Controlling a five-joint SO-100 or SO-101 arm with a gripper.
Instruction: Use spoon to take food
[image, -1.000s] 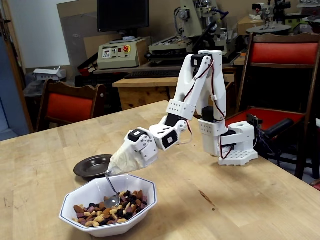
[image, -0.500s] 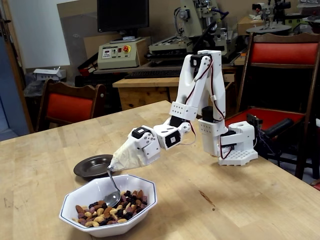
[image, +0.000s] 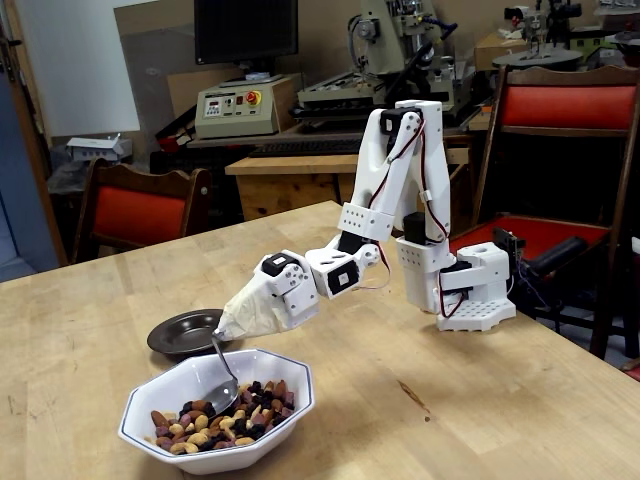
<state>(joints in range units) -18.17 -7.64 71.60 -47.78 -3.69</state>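
My gripper (image: 229, 325) is wrapped in off-white tape that hides its fingers, and it hangs just above the back rim of a white octagonal bowl (image: 297, 378). A thin metal handle comes out of the tape, and the shiny metal spoon (image: 221, 393) points down into the bowl. The spoon's bowl stands steeply at the back edge of the food (image: 227, 424), a pile of brown, pale and dark nuts and raisins. I cannot tell whether any food lies in the spoon.
A small dark empty dish (image: 181, 334) sits on the wooden table (image: 420, 400) just behind the white bowl. The arm's white base (image: 470, 290) stands to the right. Red chairs and workshop machines line the background.
The wrist has turned and lifted slightly. The spoon still stands steeply at the back of the nuts, only lifted slightly.
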